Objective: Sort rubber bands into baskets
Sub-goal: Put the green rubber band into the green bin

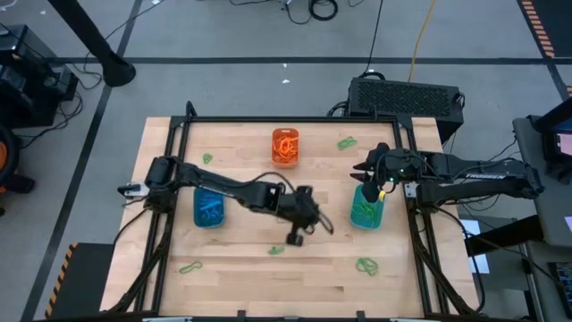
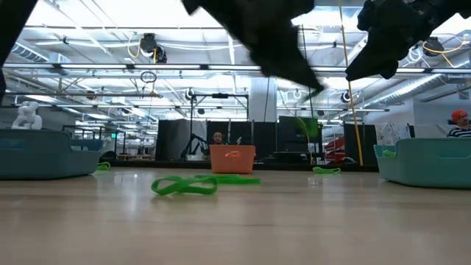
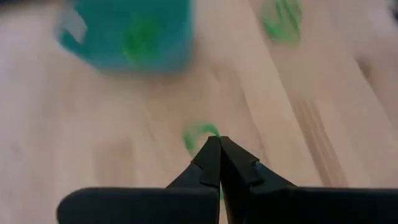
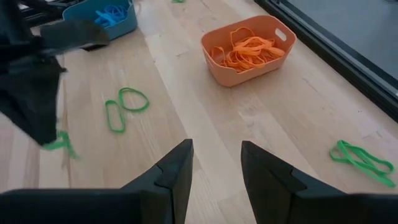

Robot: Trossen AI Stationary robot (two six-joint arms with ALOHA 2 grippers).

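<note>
My left gripper (image 1: 296,234) hangs over the table's middle, shut on a green rubber band (image 4: 60,144). One more green rubber band lies flat on the wood just beside it. Others lie scattered (image 1: 367,265) (image 1: 189,266) (image 1: 346,142). The orange basket (image 1: 285,146) holds orange bands, the blue basket (image 1: 210,207) blue ones, and the teal basket (image 1: 366,213) green ones. My right gripper (image 4: 216,163) waits open above the teal basket with nothing between its fingers. My left gripper pinches the green rubber band between its two fingertips (image 3: 211,152), which slant down toward the table. A loop of the band (image 3: 198,132) shows just past the tips. The band hangs slack below the fingers, clear of the table.
Black frame rails (image 1: 295,119) run along the table's far edge and sides. Bare wood lies between the three baskets and along the near edge. A person (image 2: 460,125) shows in the room far behind the table.
</note>
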